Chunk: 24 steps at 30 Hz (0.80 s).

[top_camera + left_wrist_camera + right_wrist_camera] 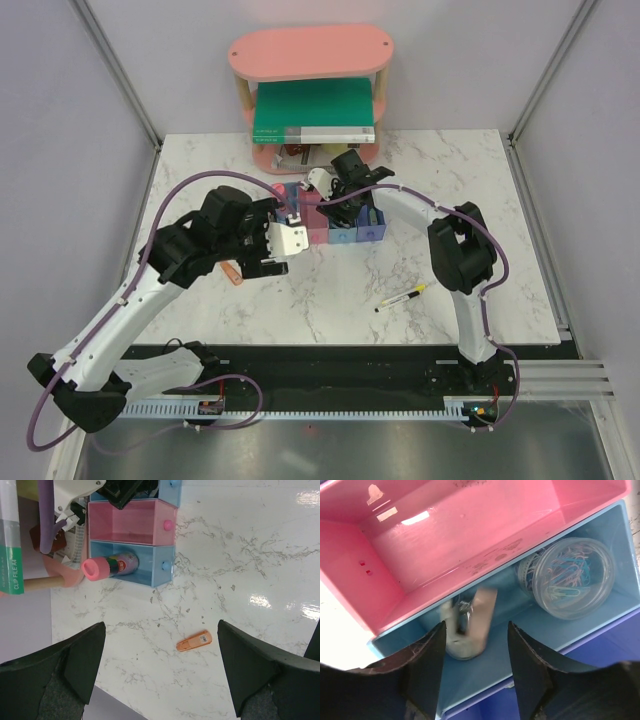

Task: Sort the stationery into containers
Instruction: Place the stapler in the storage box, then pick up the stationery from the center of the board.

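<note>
**Bin row**, access.
- Behind: pink shelf stands near. The right gripper fills the gap, hanging over the middle bins.
- Left: left gripper and its arm crowd that end.
- Right: the right arm reaches in over that end.
- Front: bare marble table, with only an orange piece and a pair of pens, well apart.
- Inside: pink bin unobstructed. The neighbouring blue bin holds a paper-clip tub.

Glossy marble-look table, shiny pink plastic bin, clear plastic tub
</note>
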Available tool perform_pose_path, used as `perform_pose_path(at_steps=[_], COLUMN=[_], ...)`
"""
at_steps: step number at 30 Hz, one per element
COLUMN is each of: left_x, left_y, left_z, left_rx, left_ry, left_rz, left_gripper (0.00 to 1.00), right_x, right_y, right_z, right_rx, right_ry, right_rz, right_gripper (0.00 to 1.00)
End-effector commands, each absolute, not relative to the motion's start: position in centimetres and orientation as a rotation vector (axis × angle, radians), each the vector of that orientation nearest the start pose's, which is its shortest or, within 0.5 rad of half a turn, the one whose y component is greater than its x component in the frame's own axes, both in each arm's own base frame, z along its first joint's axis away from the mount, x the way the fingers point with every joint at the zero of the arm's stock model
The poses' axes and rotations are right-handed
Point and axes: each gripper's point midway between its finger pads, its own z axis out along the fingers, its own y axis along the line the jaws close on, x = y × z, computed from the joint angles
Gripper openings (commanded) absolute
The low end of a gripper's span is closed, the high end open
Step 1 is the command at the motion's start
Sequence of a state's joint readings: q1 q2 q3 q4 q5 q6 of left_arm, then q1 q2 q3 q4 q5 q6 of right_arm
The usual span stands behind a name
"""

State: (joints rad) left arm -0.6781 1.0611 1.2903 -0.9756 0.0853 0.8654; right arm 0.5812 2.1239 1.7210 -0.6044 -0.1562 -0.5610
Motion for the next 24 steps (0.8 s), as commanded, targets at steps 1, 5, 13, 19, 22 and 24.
perform_pose_path(at_steps=[1,5,13,19,22,24], left_x=[23.0,23.4,26.2,26.7,26.6,26.4], left_y=[-16.6,-15.8,-11.0,-8.6,-8.0,-8.0], left_z=[27.5,26.7,21.4,15.8,13.5,12.8], left_rx=[1.602,1.574,1.330,1.072,0.931,0.852], left_ry=[1.605,1.656,2.046,2.454,2.625,2.692], left_rz=[-0.019,0.017,-0.019,-0.152,-0.199,-0.237], left_gripper=[1.00,1.00,1.00,1.00,1.00,1.00], right_x=[42.8,42.5,40.0,37.2,36.3,35.9], right_y=[29.5,29.1,25.6,20.6,19.1,18.7], right_z=[10.0,11.8,19.6,21.9,22.8,23.6], right_rx=[-1.411,-1.388,-1.254,-1.280,-1.285,-1.265], right_ry=[2.064,2.045,1.963,1.899,1.881,1.874], right_rz=[0.206,0.196,0.102,-0.101,-0.156,-0.163], right_gripper=[0.61,0.63,0.64,0.71,0.73,0.74])
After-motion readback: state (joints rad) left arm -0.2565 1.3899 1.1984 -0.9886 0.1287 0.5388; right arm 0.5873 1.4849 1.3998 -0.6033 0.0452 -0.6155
